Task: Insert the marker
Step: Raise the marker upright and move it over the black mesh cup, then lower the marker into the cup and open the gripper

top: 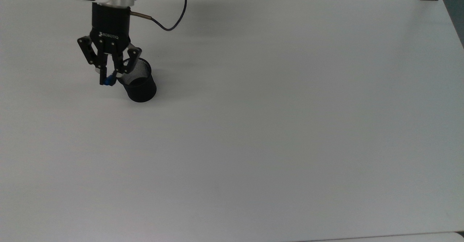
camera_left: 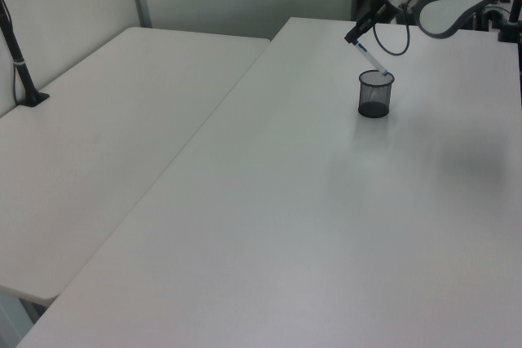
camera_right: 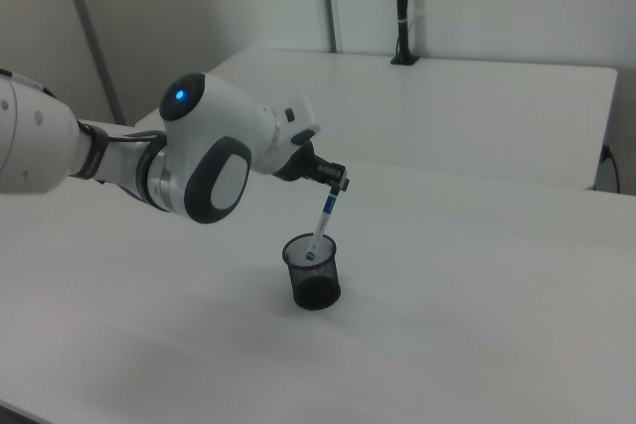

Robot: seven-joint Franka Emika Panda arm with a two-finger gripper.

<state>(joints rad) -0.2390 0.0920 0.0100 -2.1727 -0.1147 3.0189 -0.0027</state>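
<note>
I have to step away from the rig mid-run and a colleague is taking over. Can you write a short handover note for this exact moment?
Gripper: shut on the marker, gripping its upper end.
Marker: tilted, with its lower end at the mouth of the black mesh cup; in the right view the tip appears just inside the rim.
Cup: upright on the white table, nothing else seen in it.
Done: marker picked up and brought to the cup opening.
Left: lower it further into the cup, open the gripper, and withdraw the arm. Watch the tilt, as the marker could press against the rim and tip the cup.
</note>
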